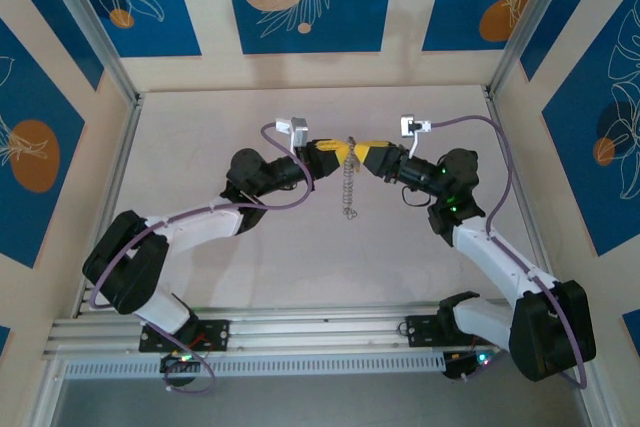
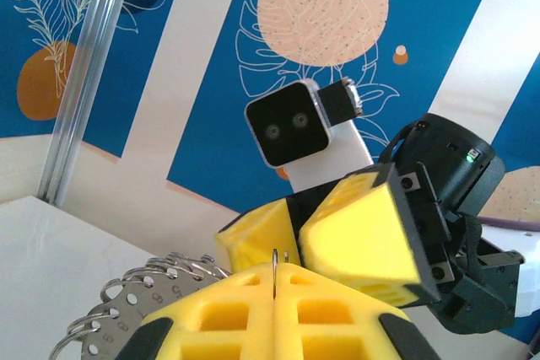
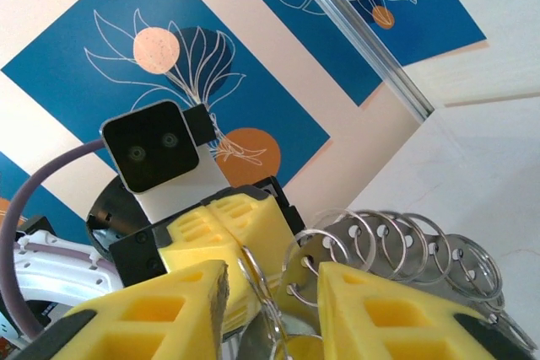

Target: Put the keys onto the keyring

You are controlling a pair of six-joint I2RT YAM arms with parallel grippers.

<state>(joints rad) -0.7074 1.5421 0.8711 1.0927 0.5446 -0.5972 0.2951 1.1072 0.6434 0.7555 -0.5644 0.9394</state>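
The keyring point(image 2: 276, 263) is a thin, stiff wire loop: light, springy and slick, so it probably twists or slips unless it is pinched flat across the wire. The best hold looks to be on a bare arc of wire, away from the overlapping ends where a key has to be worked in. It is up in the air between the two arms, well above the table point(image 1: 200, 137). A string of metal tags point(image 1: 348, 187) on small split rings dangles from it, loose enough to swing and snag.

The left hand point(image 2: 276, 280) has its yellow pads pressed together, clamped on the keyring, whose top arc pokes out of the seam between them. The right hand point(image 3: 274, 309) faces it nearly tip to tip. Its fingers stand apart and straddle a ring, with daylight on both sides, so I judge that it grips nothing.

Both arms reach in from their sides with elbows out, forearms converging and wrists roughly level.
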